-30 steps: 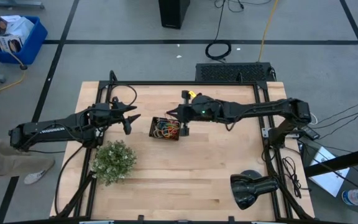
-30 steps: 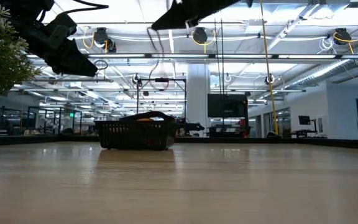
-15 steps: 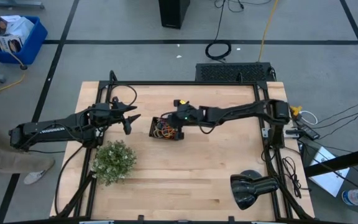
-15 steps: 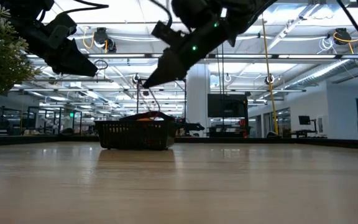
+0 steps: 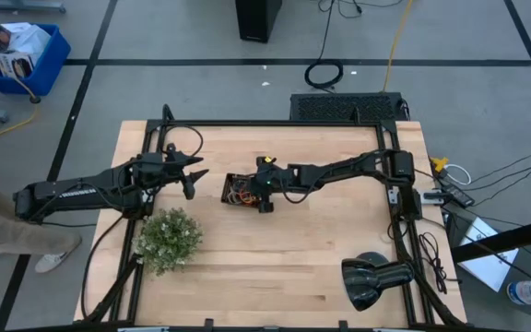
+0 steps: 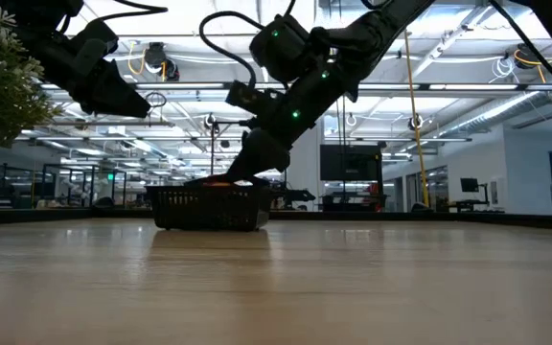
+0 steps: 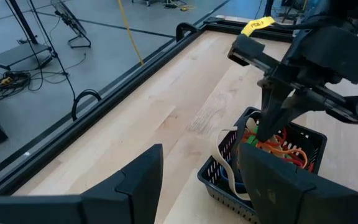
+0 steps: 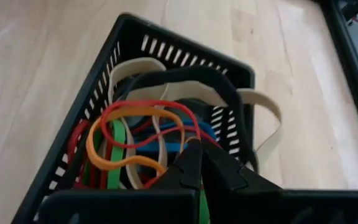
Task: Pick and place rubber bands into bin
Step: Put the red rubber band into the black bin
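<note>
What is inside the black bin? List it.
The bin holds tangled rubber bands: red, orange, green, blue, black, tan. The shut right gripper dips in, covering bands beneath it.

Lower rubber bands (image 8: 143,144) buried under others in the bin (image 8: 127,38), near wall cut off.

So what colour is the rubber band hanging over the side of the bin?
Tan. The rubber band draped over the bin wall shows best in the right wrist view.
</note>
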Controlling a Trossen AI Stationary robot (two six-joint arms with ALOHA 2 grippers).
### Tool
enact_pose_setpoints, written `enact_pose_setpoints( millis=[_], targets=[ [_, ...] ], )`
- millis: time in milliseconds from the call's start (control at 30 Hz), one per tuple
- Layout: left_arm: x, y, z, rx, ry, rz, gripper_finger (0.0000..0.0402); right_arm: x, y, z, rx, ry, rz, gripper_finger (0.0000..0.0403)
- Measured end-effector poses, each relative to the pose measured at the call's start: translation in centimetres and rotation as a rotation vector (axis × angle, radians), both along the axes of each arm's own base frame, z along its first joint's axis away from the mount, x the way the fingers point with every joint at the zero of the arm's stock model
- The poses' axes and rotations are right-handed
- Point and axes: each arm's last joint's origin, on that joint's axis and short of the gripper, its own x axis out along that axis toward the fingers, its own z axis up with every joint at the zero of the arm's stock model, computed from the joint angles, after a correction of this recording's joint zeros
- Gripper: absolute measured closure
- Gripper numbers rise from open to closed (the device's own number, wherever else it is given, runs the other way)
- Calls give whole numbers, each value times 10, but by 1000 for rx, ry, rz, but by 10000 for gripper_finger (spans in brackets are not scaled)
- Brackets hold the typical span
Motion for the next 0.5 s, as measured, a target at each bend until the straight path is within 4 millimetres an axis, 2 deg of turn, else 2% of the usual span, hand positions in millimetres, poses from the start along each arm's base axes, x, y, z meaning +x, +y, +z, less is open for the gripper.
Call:
enact_pose_setpoints(
  millis=[300, 500],
  targets=[
    [0, 0, 0, 0, 0, 0, 185, 0, 0, 3, -9, -10, 7, 402],
    [0, 0, 0, 0, 0, 0, 185, 0, 1, 3, -3, -9, 3, 369]
  ],
)
